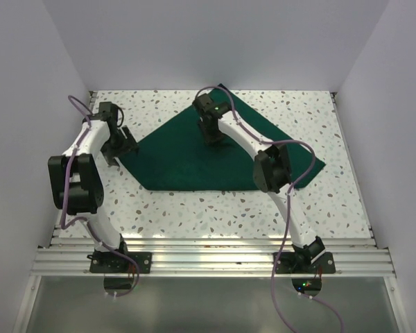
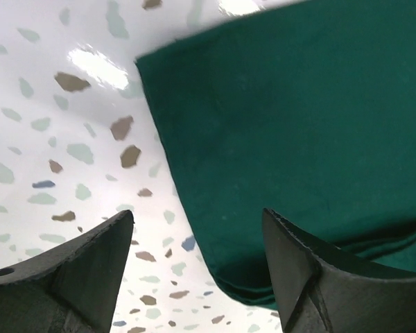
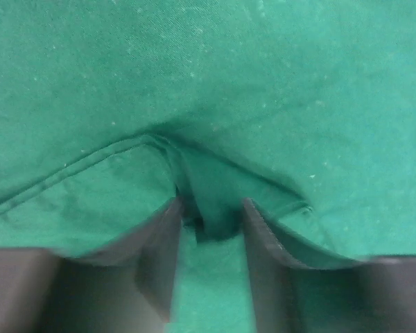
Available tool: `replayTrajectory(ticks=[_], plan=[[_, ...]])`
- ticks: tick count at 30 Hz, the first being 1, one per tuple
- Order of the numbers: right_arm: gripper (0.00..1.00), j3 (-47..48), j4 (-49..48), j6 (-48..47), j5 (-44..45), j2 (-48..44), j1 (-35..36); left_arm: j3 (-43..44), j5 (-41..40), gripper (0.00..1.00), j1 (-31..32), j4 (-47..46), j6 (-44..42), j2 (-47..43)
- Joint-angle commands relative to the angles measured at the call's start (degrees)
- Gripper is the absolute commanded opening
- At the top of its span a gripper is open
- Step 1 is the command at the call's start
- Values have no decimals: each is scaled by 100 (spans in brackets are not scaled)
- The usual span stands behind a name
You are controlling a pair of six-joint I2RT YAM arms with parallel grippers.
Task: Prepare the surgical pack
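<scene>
The surgical pack shows only as a dark green cloth drape, folded and lying flat on the speckled table. No tray, instruments or packets are in view. My left gripper is at the drape's left corner. In the left wrist view it stands open just above the table, with the drape's folded corner reaching in between the fingers, nearer the right one. My right gripper is down on the drape's upper middle. There its jaws stand apart, with a pinched-up ridge of cloth loose between them.
White walls close in the table on the left, back and right. The aluminium rail carrying both arm bases runs along the near edge. Bare speckled tabletop lies left of and in front of the drape.
</scene>
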State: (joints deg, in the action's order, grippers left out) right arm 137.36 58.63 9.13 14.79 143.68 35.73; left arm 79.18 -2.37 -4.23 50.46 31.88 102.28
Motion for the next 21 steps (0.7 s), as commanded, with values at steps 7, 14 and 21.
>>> replayTrajectory(ticks=[7, 14, 21], plan=[[77, 504, -359, 695, -801, -321, -382, 441, 113, 84, -754, -229, -550, 696], [55, -499, -695, 854, -1285, -894, -391, 379, 650, 81, -799, -598, -586, 995], [30, -790, -836, 836, -1461, -561, -400, 370, 958, 72, -816, -783, -516, 1364]])
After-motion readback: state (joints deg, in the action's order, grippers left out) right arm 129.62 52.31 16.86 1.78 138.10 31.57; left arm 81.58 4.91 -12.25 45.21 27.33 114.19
